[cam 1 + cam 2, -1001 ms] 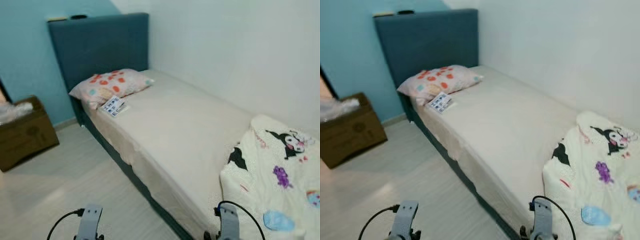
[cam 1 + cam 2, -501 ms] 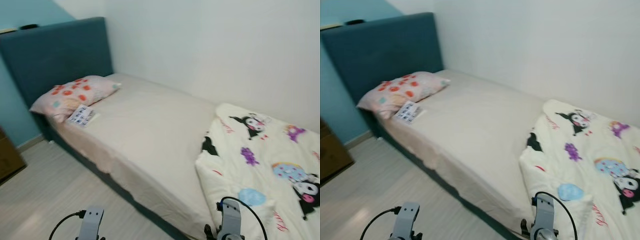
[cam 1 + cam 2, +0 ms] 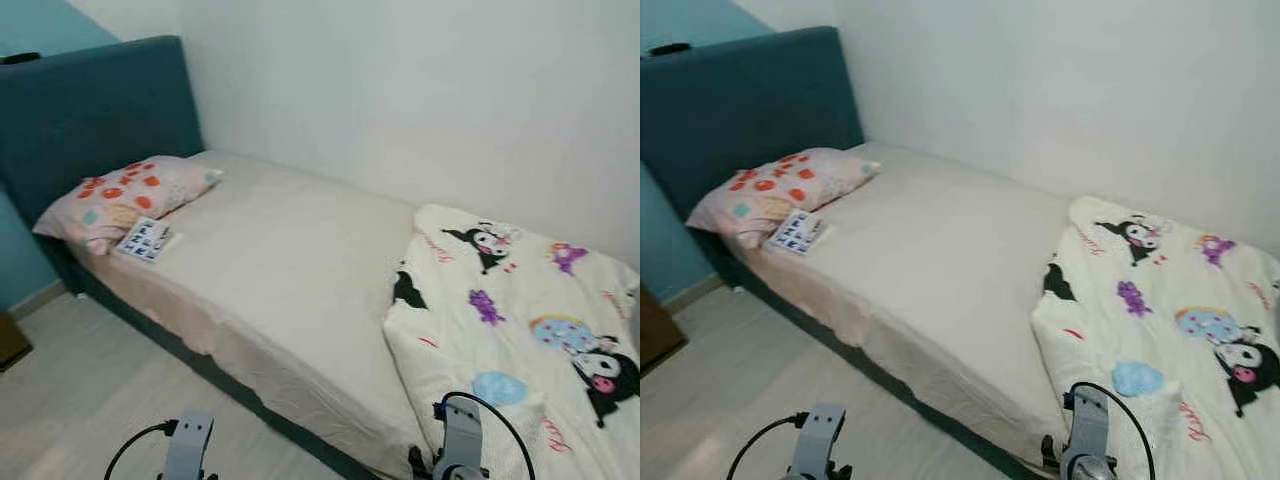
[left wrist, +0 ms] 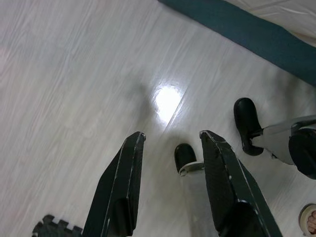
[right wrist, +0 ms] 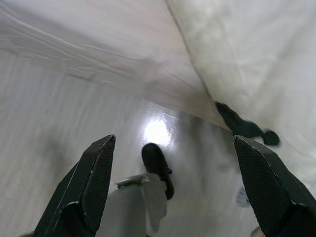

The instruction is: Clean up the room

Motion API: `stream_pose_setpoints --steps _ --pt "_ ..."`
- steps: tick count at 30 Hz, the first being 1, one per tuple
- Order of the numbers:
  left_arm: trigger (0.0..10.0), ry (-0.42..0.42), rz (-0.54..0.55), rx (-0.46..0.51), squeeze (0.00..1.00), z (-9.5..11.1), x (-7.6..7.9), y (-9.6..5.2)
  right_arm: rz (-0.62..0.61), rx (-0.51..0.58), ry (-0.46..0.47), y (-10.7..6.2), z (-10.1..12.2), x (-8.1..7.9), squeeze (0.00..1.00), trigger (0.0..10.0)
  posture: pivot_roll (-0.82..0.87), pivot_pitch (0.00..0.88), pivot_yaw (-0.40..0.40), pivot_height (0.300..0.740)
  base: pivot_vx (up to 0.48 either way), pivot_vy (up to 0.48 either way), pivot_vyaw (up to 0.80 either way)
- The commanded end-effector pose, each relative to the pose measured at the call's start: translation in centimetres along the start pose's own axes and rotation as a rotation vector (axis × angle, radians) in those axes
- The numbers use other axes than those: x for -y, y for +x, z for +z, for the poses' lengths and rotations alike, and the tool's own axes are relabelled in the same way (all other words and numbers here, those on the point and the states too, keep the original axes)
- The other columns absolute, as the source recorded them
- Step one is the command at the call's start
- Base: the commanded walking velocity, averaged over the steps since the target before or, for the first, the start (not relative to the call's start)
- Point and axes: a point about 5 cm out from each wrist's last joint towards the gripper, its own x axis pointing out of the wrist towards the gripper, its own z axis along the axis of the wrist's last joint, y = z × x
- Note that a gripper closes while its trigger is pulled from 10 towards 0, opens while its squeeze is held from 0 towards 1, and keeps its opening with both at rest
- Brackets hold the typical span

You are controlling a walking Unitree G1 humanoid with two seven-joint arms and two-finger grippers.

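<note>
So the cartoon-print blanket point(image 3: 520, 330) is spread out over the foot end of the bed point(image 3: 290, 260), hanging over the edge. A spotted pillow point(image 3: 120, 195) sits by the teal headboard point(image 3: 95, 110) with a small card point(image 3: 145, 238) beside it. Left gripper point(image 4: 170, 143) hangs spread over the pale floor point(image 4: 64, 84); right gripper point(image 5: 173, 143) is spread wide next to the blanket.
</note>
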Motion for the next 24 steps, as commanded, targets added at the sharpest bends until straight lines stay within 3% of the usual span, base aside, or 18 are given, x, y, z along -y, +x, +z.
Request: stream_pose_setpoints --steps 1,12,24 --pt "10.0 0.002 -0.004 -0.005 0.0 -0.08 -0.03 -0.02 0.0 0.016 0.004 0.03 0.34 -0.08 0.0 10.0 -0.01 0.0 -0.008 0.74 0.304 0.0 0.0" --pt "10.0 0.004 -0.015 -0.005 0.0 -0.23 0.32 0.02 0.012 0.016 -0.028 0.03 0.35 -0.25 0.0 10.0 -0.01 0.0 -0.012 0.74 0.315 0.0 0.0" --pt "10.0 0.002 0.001 -0.017 0.0 -0.61 0.08 -0.06 -0.026 0.019 -0.02 0.01 0.4 0.42 0.0 10.0 -0.01 0.0 -0.012 0.74 0.0 0.0 -0.74"
